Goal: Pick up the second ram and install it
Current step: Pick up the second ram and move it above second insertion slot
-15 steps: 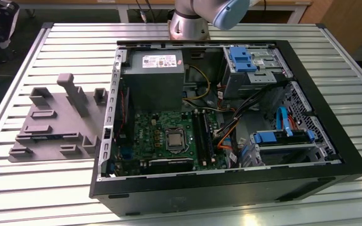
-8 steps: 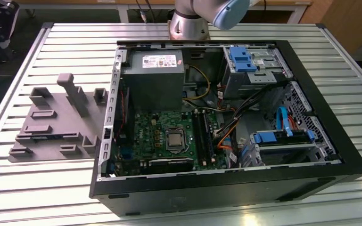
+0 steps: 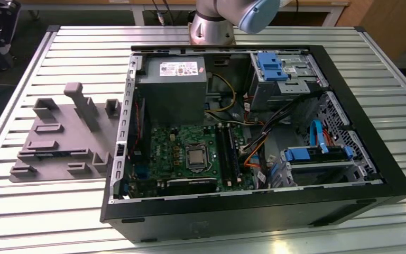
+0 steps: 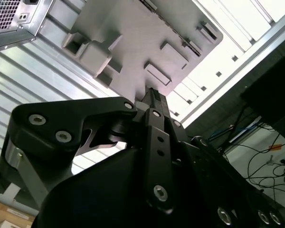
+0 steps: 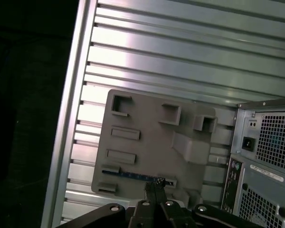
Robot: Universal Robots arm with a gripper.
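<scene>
1. The table (image 3: 62,211) under the computer case (image 3: 224,222) is ribbed bare metal, silvery and shiny (bright glare lies on it in both wrist views).
2. The case's outer shell is matt black, and its inner walls are dull grey sheet metal.
3. Beside the case, the grey fixture (image 3: 55,143) is matt plastic with a faintly lined surface.
4. In that fixture, the second ram (image 5: 133,175) shows a smooth blue-green board edge.
5. Inside the case are a green motherboard (image 3: 167,148) with a slight sheen, a dull metal power supply (image 3: 171,90) with a paper label, and smooth blue plastic clips (image 3: 270,66).
6. The hand (image 4: 152,94) is matt black with bright metal screws.
7. Behind the case, the arm (image 3: 213,26) is silvery metal with a glossy pale-blue cap.
</scene>
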